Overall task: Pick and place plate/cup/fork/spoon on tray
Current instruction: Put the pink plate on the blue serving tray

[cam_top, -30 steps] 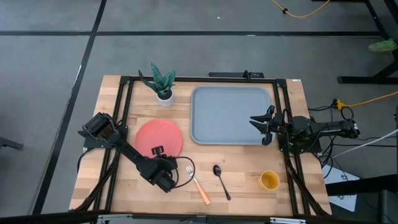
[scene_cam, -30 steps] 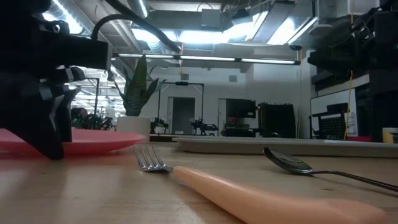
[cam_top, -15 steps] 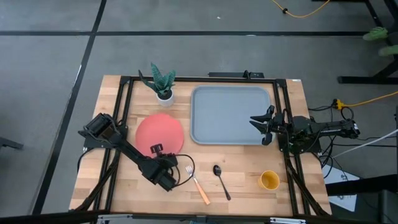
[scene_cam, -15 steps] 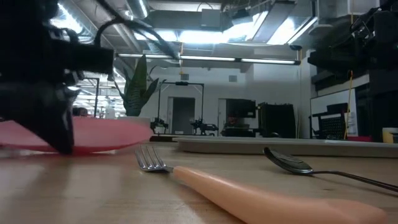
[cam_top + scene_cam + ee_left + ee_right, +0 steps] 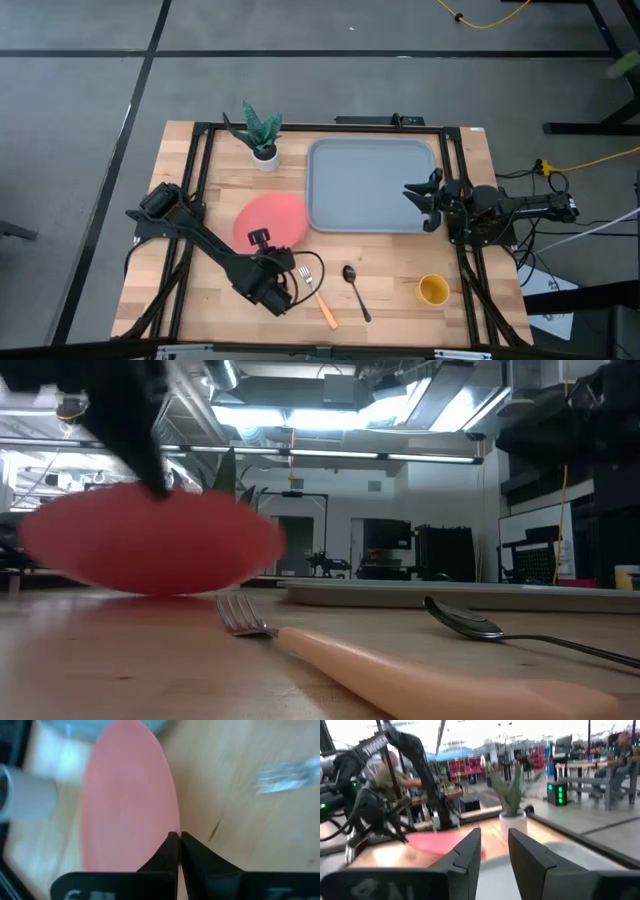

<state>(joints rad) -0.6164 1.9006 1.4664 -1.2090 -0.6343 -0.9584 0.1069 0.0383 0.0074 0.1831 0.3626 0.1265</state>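
The coral-red plate hangs tilted left of the tray, with my left gripper shut on its near rim. The light blue-grey tray lies at the far middle of the table. The fork with its tan handle and the dark spoon lie flat near the front edge. The yellow cup stands at the near right. My right gripper waits open over the tray's right rim, holding nothing. My left gripper pinches the plate's near rim between its two fingers. It comes from the table's left side, slanting down. The plate tilts with its held rim high and its underside toward the near edge. Whether its far rim touches the table, I cannot tell.
A small white pot with a green plant stands at the far left, beside the tray's far left corner. A black frame runs along the table's sides. A person shows in the room beyond the table.
My left gripper has shut on the plate's near rim and risen, moving toward the tray. The plate, flat on the table a second ago, has tipped up by its near rim and shifted toward the table's right.
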